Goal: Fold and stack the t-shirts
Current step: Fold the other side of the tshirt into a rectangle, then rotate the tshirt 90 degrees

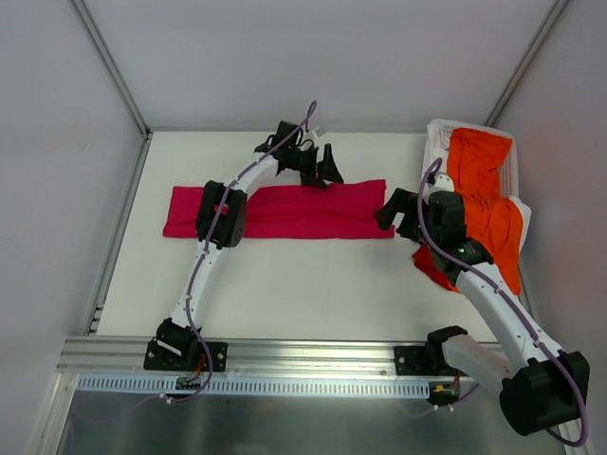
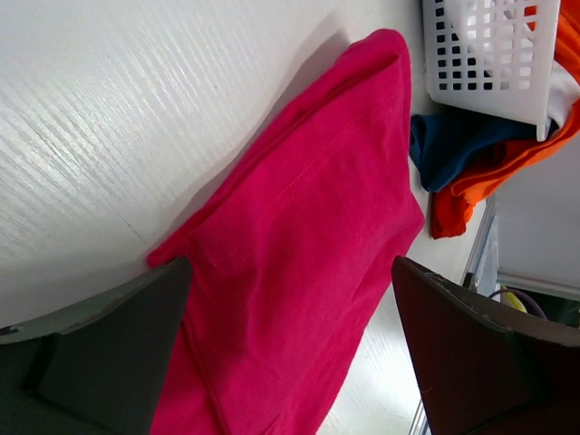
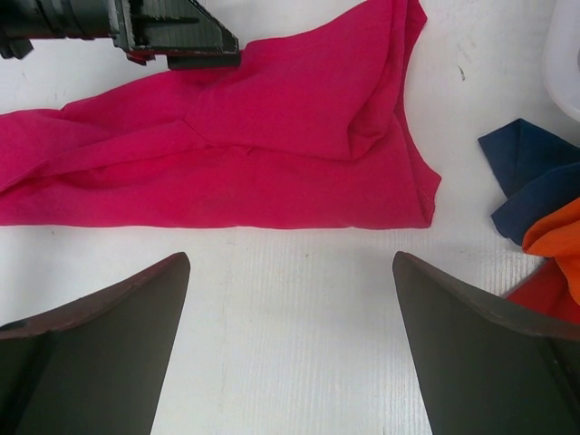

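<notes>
A crimson t-shirt [image 1: 285, 210] lies in a long band on a white table [image 1: 285, 294]. The left gripper [image 1: 330, 166] hangs open over its far edge, and the right gripper [image 1: 391, 220] is open at its right end.

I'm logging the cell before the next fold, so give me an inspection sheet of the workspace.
Surface: white table.
Job's things: crimson t-shirt flat in a long folded strip; orange t-shirt draped over the white basket.
Clutter: navy cloth and red cloth beside the basket.
Grippers: left gripper open over the strip's far edge; right gripper open at its right end; both empty.
Cables: purple cable along each arm.
Surroundings: white walls, metal rail at the near edge.
</notes>
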`<state>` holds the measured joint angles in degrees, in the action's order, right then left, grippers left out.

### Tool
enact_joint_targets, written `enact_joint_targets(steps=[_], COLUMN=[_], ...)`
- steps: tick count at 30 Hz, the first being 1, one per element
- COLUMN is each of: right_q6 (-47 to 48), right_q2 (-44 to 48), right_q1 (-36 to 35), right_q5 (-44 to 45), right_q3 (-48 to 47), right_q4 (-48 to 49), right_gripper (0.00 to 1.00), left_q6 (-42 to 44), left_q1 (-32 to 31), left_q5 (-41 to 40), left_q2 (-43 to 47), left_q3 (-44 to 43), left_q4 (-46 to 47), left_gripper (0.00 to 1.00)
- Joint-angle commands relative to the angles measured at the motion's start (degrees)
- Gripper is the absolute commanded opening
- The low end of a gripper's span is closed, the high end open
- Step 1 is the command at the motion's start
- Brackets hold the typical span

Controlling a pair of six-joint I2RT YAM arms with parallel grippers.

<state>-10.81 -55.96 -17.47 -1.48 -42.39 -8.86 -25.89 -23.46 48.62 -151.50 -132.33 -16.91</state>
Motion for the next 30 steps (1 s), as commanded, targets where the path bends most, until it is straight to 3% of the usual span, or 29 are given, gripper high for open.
enact_joint_targets(steps=[1,9,12,20,30], right_q6=[1.31,0.70,0.79,1.67,2.02], right_q2=[1.82,-0.46,-0.20,0.07,0.07], right_q1=[-0.19,-0.28,-0.28,-0.28,-0.28], right_q5=[1.12,0.07,0.24,1.12,1.12], right_q3=[0.29,1.08,1.43,1.96,2.66], right_q4=[0.07,1.04,0.87,0.34,0.51], right_gripper=[1.00,1.00,0.99,1.00,0.99], left_q6=[4.35,10.94,11.39,5.69,3.21], left_q1=[-1.41,-5.97,-7.38,-8.09,-9.14], left_q5=[-2.29,-9.13,-7.85,-0.03,0.42], left_q2=[3.39,15.00,17.64,12.56,3.06], left_q3=[3.74,6.38,6.56,6.56,8.67], left_q4=[-1.29,0.82,1.79,3.81,3.81], left_gripper=[0.96,0.93,0.93,0.95,0.91])
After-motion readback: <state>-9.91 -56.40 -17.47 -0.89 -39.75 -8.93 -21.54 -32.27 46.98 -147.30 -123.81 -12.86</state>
